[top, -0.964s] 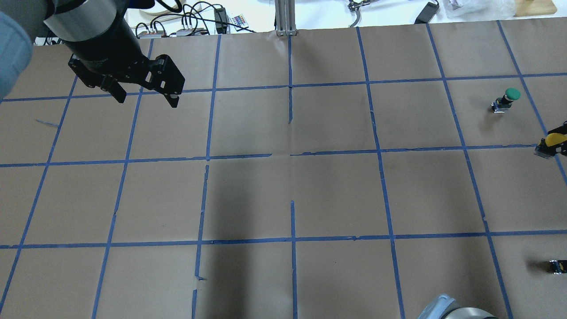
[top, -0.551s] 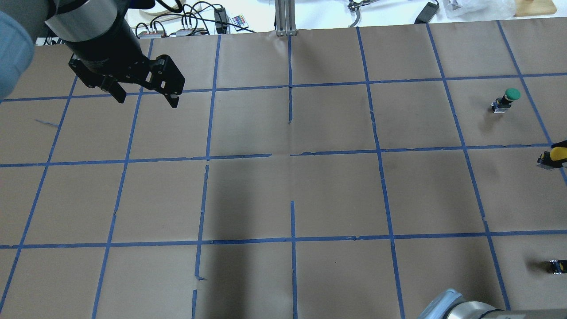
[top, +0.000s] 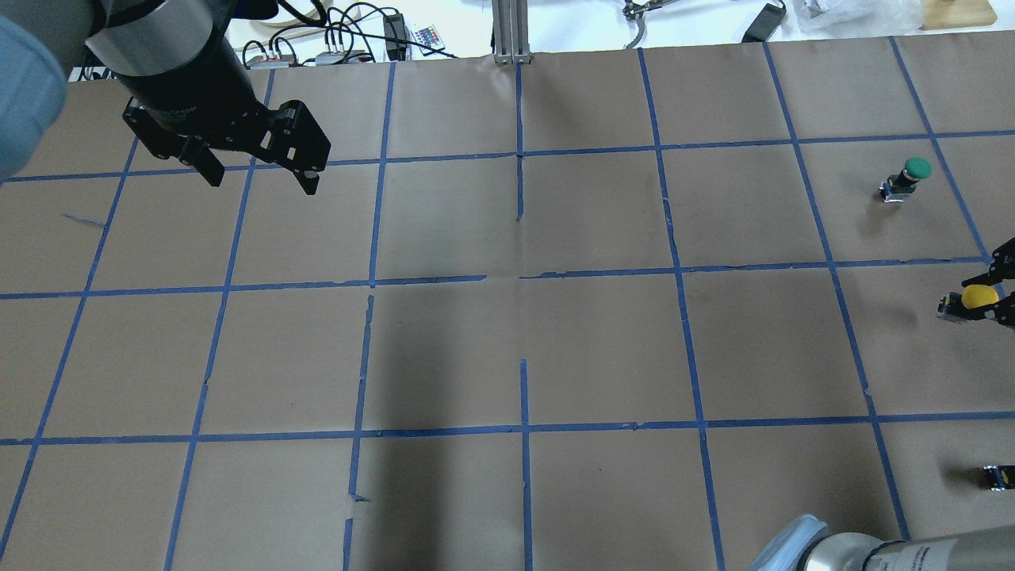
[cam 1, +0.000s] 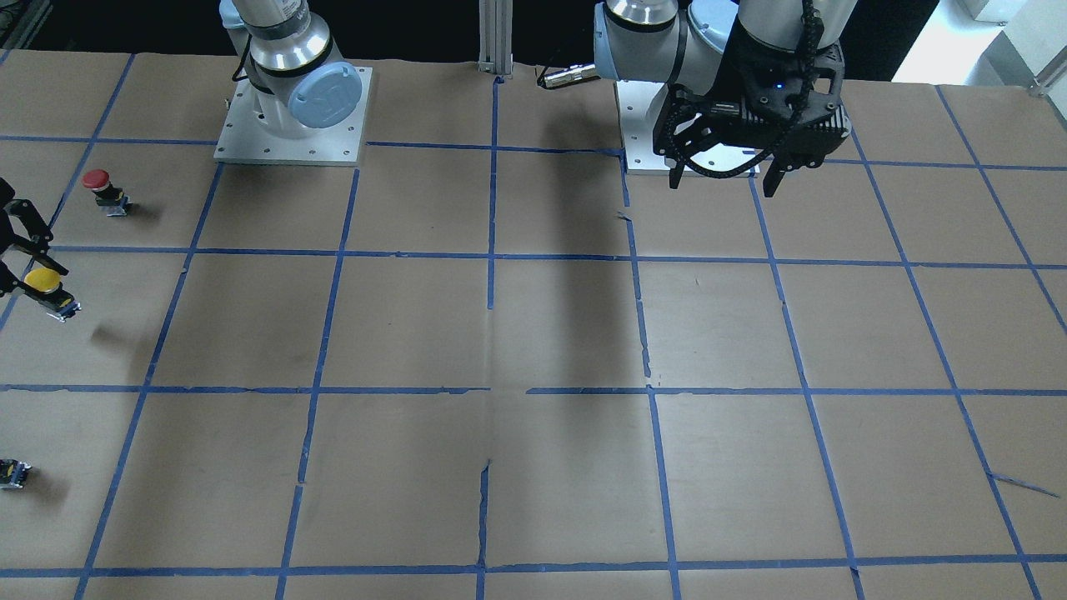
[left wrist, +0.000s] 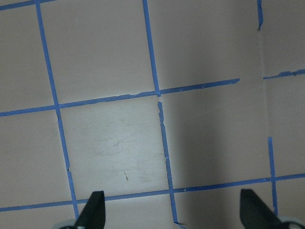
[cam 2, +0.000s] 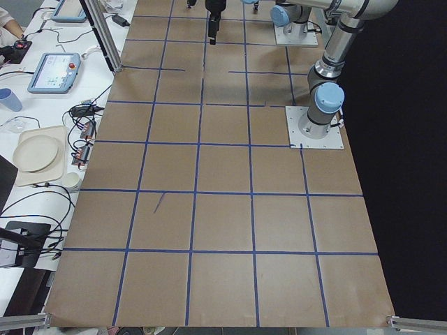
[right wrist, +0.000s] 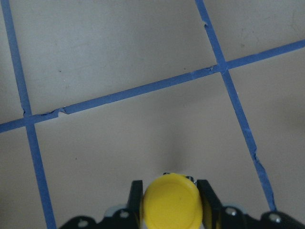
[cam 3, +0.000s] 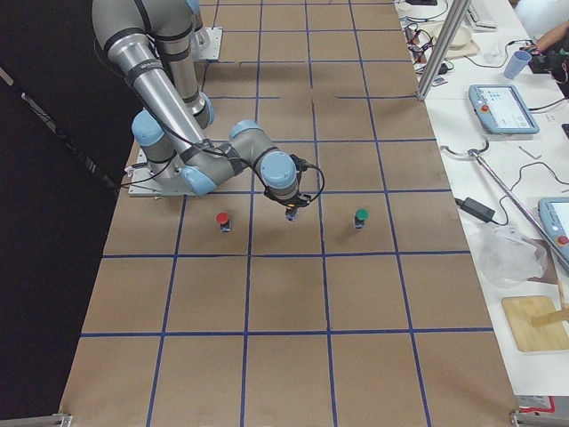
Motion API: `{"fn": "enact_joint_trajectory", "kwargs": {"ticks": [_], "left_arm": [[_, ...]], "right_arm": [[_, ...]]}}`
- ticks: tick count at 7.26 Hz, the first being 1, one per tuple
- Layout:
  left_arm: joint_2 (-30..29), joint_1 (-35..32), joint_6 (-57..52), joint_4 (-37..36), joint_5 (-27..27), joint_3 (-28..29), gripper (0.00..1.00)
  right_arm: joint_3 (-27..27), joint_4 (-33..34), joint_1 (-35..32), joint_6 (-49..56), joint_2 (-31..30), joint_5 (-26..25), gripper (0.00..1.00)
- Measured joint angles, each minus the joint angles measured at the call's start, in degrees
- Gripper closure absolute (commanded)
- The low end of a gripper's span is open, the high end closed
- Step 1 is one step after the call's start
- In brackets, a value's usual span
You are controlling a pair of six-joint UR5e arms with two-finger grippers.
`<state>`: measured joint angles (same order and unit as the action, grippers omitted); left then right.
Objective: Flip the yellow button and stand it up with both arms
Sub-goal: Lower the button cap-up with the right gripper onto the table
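1. Toward the robot from the green button (top: 917,167), the yellow button (top: 979,296) hangs above the paper, pinched in the right gripper (right wrist: 171,204).
2. Since a second ago it has travelled nearer the robot; I judge transport underway, set-down pending.
3. Left gripper (top: 262,181), far across from the green button, gapes empty.
4. Containers: none near the green button.

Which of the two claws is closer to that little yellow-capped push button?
Right. The right gripper is clamped on the yellow-capped push button, holding it above the brown-paper-covered table; the left gripper hangs open far off, at the table's other side.
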<state>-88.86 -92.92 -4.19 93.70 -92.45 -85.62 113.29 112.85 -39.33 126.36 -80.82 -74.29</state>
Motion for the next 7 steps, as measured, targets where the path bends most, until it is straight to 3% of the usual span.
{"fn": "enact_joint_trajectory", "kwargs": {"ticks": [7], "left_arm": [[-0.17,-0.12,1.59,0.95,-0.04,0.63,0.00]], "right_arm": [[-1.39,-1.88,0.04,4.41,3.60,-2.55,0.76]]}}
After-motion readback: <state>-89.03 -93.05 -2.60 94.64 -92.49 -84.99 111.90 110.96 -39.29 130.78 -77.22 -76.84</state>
